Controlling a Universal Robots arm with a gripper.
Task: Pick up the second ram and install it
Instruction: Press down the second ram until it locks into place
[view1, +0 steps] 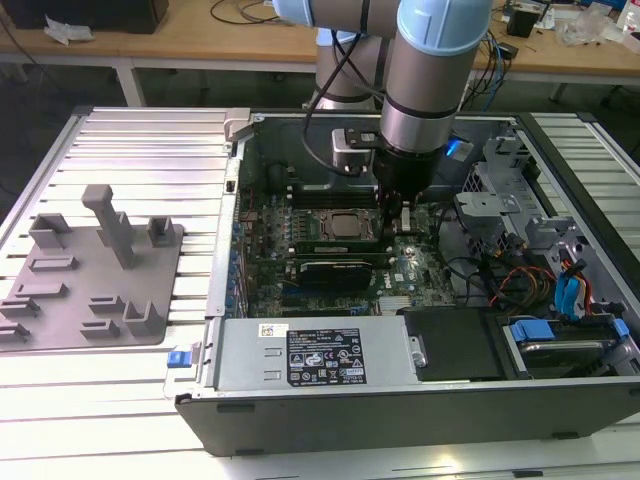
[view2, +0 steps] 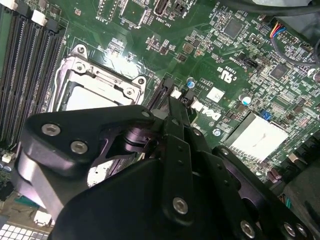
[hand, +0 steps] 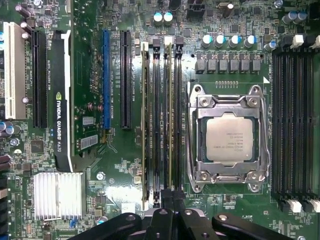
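Fingers are pinched almost shut, and they seem to press down on one end of the second ram. It stands on its edge in a slot, near another stick and beside the big silver chip. I think this is the putting-in step. It needs a straight, even push so the end clips snap.

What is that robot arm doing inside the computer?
It is putting memory sticks into the computer's big green motherboard. The gripper is down at the slots beside the silver processor, right over the second ram, a thin stick standing on edge in its slot. Another stick already stands nearby. I can't tell whether the second one is fully in.
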